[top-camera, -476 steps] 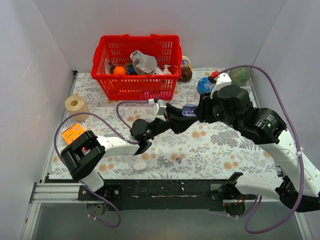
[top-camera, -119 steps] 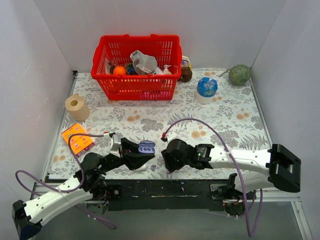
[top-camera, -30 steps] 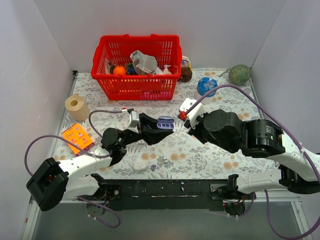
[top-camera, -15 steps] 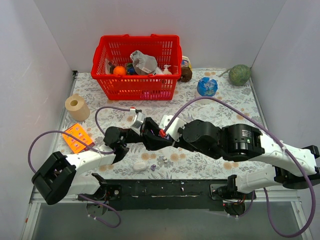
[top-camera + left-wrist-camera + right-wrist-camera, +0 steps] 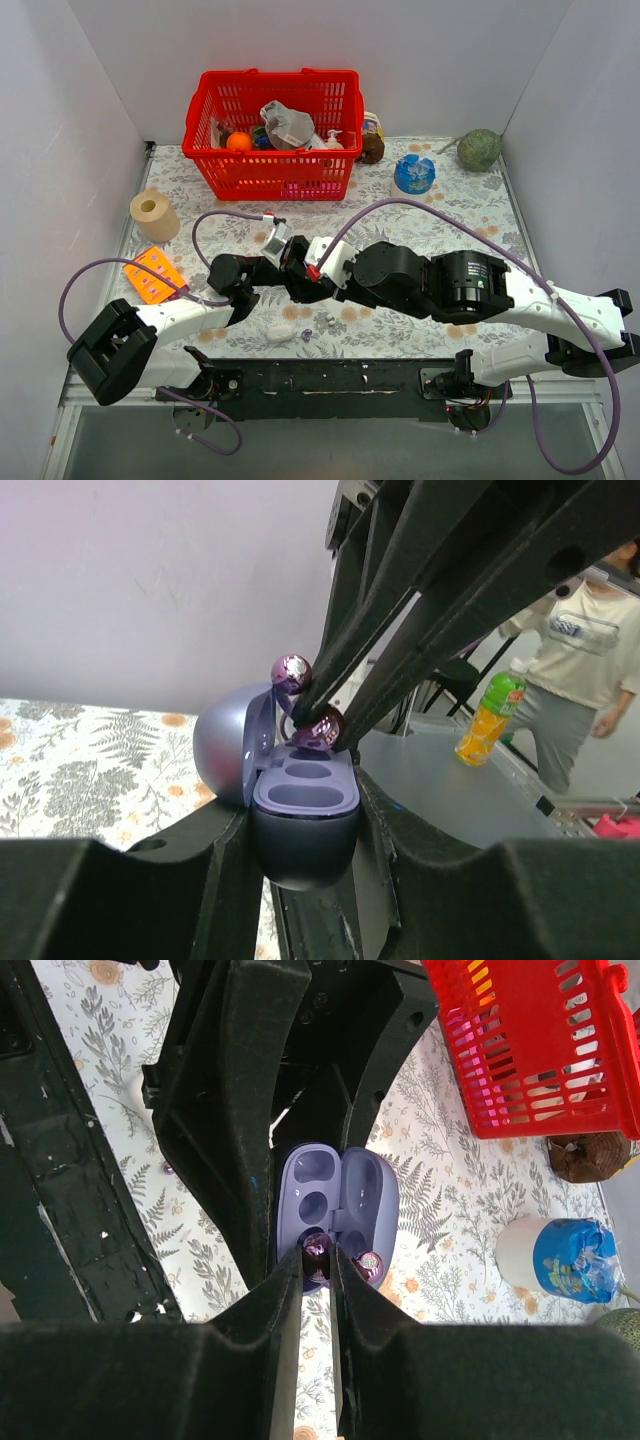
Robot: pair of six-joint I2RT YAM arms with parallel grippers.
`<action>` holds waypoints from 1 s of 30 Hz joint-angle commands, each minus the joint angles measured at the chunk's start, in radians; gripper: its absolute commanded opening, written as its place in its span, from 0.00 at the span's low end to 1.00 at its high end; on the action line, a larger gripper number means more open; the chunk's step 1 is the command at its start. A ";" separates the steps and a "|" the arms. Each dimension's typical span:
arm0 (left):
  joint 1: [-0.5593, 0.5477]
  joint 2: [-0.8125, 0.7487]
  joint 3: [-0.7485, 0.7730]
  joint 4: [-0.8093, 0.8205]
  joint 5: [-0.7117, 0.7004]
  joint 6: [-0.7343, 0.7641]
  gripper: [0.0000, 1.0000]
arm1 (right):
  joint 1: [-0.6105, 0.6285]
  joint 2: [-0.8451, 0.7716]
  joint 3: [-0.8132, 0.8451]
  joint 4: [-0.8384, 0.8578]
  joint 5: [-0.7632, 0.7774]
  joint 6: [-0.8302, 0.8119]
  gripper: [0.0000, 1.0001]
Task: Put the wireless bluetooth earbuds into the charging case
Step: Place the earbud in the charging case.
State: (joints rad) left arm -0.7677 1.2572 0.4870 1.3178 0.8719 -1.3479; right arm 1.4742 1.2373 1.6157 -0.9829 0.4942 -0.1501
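My left gripper is shut on the charging case, a lavender case held upright with its lid open. In the right wrist view the case shows two empty wells. My right gripper is shut on a shiny purple earbud and holds it at the case's end well. The earbud touches the case top between the right fingers. A second shiny purple piece sits at the lid's edge. In the top view both grippers meet and hide the case.
A red basket stands at the back. A tape roll and an orange packet lie left. A blue cup and a green ball are back right. A white object and a tiny purple piece lie near the front edge.
Over the last second my right arm swung left and down to the case held by my left gripper. Its fingers now sit on the case. The left arm has moved too.
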 commanded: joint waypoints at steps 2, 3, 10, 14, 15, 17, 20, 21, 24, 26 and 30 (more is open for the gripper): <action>0.005 -0.021 0.010 0.063 -0.004 -0.017 0.00 | 0.006 0.004 -0.028 0.053 0.001 0.014 0.01; 0.005 -0.024 0.009 0.063 -0.007 -0.017 0.00 | 0.006 0.004 -0.028 0.053 0.004 0.017 0.01; 0.005 -0.018 -0.014 0.118 -0.033 -0.054 0.00 | 0.006 0.022 -0.007 0.049 0.029 0.046 0.13; 0.005 -0.005 -0.028 0.167 -0.040 -0.085 0.00 | 0.006 0.034 0.012 0.039 0.043 0.053 0.22; 0.005 -0.001 -0.031 0.175 -0.042 -0.089 0.00 | 0.006 0.036 0.013 0.038 0.047 0.055 0.25; 0.005 0.005 -0.033 0.193 -0.045 -0.102 0.00 | 0.006 0.040 0.026 0.038 0.058 0.058 0.27; 0.005 0.008 -0.037 0.208 -0.048 -0.109 0.00 | 0.006 0.050 0.039 0.039 0.070 0.060 0.31; 0.005 0.010 -0.037 0.210 -0.050 -0.111 0.00 | 0.006 0.053 0.044 0.038 0.072 0.061 0.32; 0.005 0.010 -0.044 0.216 -0.053 -0.111 0.00 | 0.006 0.060 0.058 0.039 0.090 0.063 0.36; 0.005 0.010 -0.047 0.222 -0.054 -0.109 0.00 | 0.005 0.067 0.064 0.039 0.101 0.064 0.37; 0.005 0.008 -0.056 0.228 -0.065 -0.109 0.00 | 0.005 0.074 0.076 0.036 0.113 0.064 0.42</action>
State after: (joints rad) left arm -0.7612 1.2728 0.4458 1.3190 0.8291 -1.4563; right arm 1.4742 1.3117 1.6405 -0.9688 0.5713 -0.0998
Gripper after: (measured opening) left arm 0.326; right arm 0.397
